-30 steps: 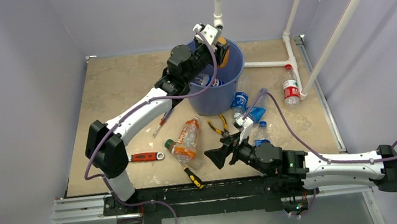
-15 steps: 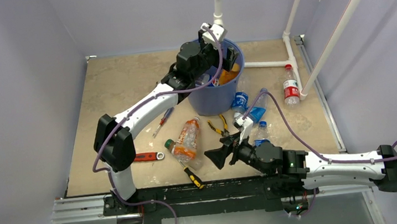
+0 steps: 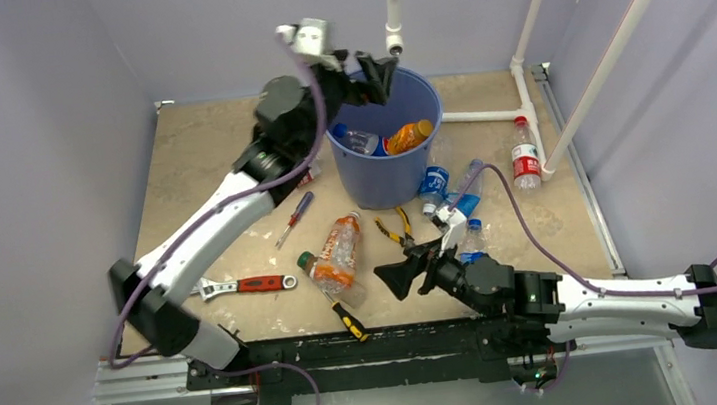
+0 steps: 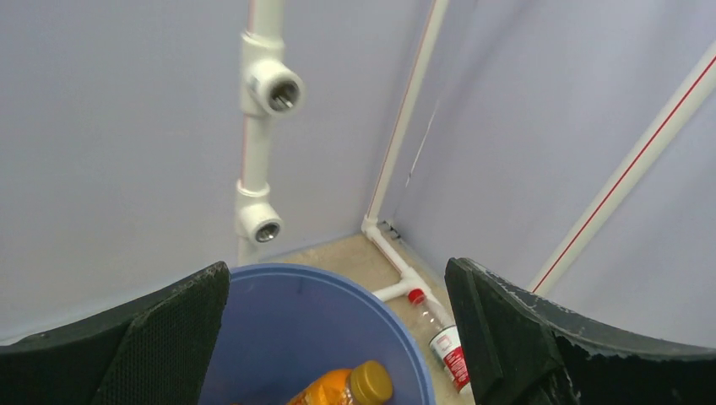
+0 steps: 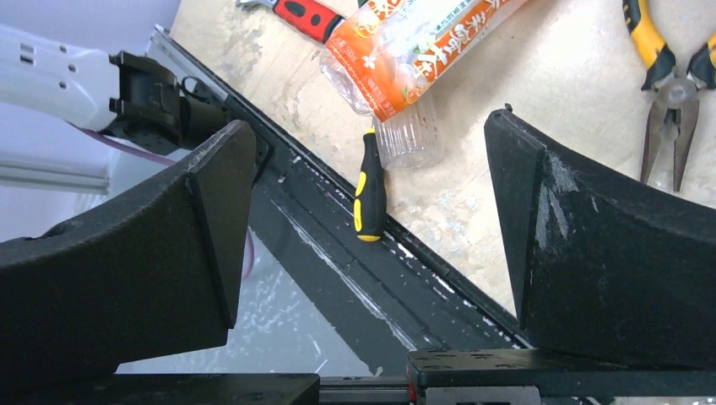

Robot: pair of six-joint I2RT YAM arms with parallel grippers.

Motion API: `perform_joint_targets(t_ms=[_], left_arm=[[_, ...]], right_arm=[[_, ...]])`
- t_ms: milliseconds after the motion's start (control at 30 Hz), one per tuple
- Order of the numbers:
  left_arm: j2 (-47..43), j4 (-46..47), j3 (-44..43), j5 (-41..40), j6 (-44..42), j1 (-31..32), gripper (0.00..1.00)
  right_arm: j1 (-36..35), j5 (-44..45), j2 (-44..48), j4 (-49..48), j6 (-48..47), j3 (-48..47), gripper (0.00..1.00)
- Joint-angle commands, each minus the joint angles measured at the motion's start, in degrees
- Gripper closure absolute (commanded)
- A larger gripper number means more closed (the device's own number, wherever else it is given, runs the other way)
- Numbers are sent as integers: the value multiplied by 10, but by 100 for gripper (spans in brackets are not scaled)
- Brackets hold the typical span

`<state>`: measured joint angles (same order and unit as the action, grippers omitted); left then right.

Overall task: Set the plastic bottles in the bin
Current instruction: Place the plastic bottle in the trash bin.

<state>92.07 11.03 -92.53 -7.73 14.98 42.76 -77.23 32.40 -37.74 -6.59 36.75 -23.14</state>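
Lilac walls and a white pipe frame (image 3: pixel 392 3) closed in the tan tabletop (image 3: pixel 199 159). On it the blue bin (image 3: pixel 387 174) stood toward the far edge, near the middle.

We found the left gripper (image 3: pixel 372 65) raised above the bin's far-left rim, its fingers spread wide with nothing between them. Its wrist view looked about level past them at the walls and pipes, with an orange bottle (image 3: pixel 410 135) lying inside the bin low in view. A clear blue-capped bottle (image 3: pixel 356 140) lay beside it there. We judged that height and spread well suited to letting a bottle fall clear of the rim.

The right gripper (image 3: pixel 404 273) hung low by the near edge, gaping and empty. It faced an orange-labelled bottle (image 3: pixel 338 255) on the table, with a yellow-and-black screwdriver (image 3: pixel 346 316) just beside the bottle's base. We took this as waiting, with the screwdriver close enough to get nudged.

Three blue-labelled bottles (image 3: pixel 435 182) lay just right of the bin, and a red-labelled bottle (image 3: pixel 525 157) rested against the pipe at the far right. The pliers (image 3: pixel 397 229), the red-handled wrench (image 3: pixel 248 285) and the red screwdriver (image 3: pixel 294 217) were scattered among them. We judged the job to be only partly done.
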Motion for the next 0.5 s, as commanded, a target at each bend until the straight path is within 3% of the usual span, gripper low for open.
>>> perform_joint_targets(t_ms=[0, 167, 267, 467], left_arm=[[-155, 4, 80, -89, 39, -2, 1], [-303, -62, 209, -163, 3, -2, 1], [-363, -157, 255, -204, -17, -3, 1], [-426, -272, 342, -254, -8, -2, 1]], right_arm=[[0, 51, 42, 33, 73, -10, 1], [1, 4, 115, -10, 32, 41, 1], [0, -18, 119, -36, 15, 58, 1], [1, -5, -8, -18, 17, 25, 2]])
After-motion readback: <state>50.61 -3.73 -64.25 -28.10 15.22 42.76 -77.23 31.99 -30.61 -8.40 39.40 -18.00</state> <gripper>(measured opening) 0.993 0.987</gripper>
